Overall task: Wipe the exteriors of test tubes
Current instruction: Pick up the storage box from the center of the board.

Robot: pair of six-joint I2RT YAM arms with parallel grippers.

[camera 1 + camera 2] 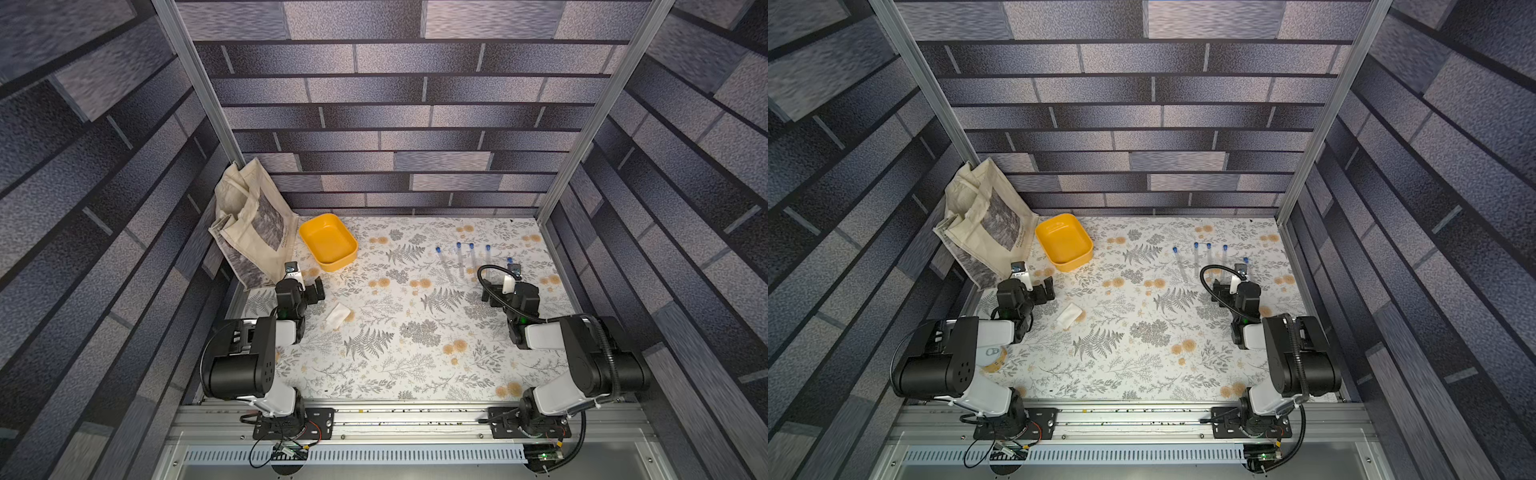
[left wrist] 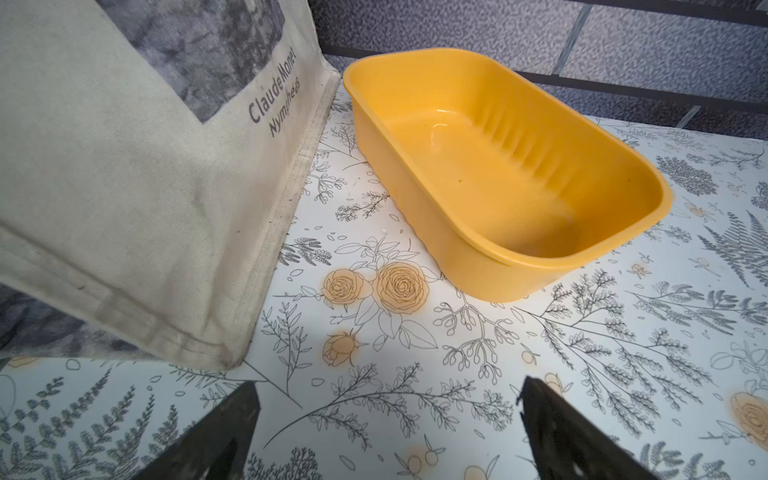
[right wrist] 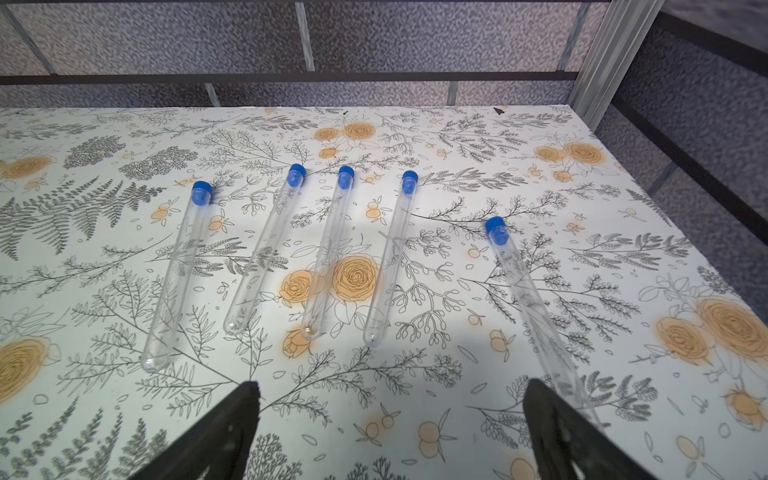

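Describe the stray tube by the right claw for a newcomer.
On the right of the floral table lie five blue-capped test tubes. Four form a row; the stray tube lies apart toward the side wall, nearer the robot, beside the right claw.

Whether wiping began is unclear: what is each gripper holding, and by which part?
Nothing: left gripper and right gripper are open, empty; tubes and cloth lie on the table.
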